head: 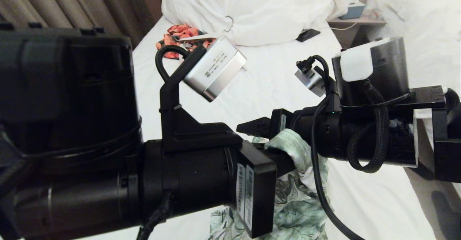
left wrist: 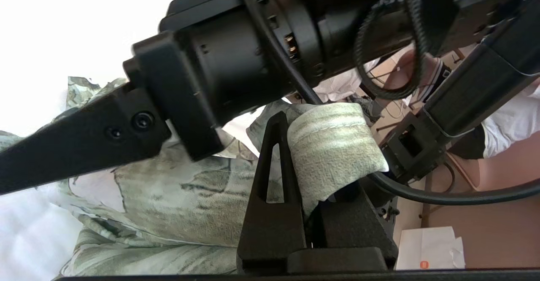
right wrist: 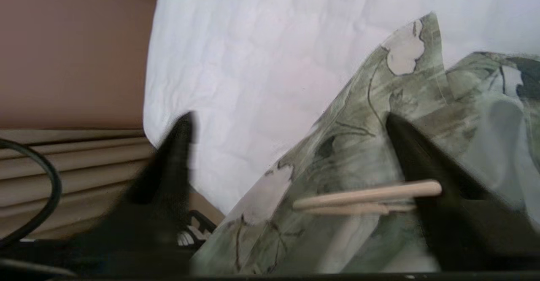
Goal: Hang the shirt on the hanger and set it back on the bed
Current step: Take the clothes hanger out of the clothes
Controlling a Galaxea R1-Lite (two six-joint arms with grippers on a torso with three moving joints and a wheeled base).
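Left wrist view: left end effector clamps shirt; right end effector apart.

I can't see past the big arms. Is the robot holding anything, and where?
The left tool pinches a folded edge of the shirt. The right tool is open, holding nothing; the hanger lies against one finger.

Pale green leafy shirt against my white bed, cream hanger, orange-and-black floral garment by the pillow.
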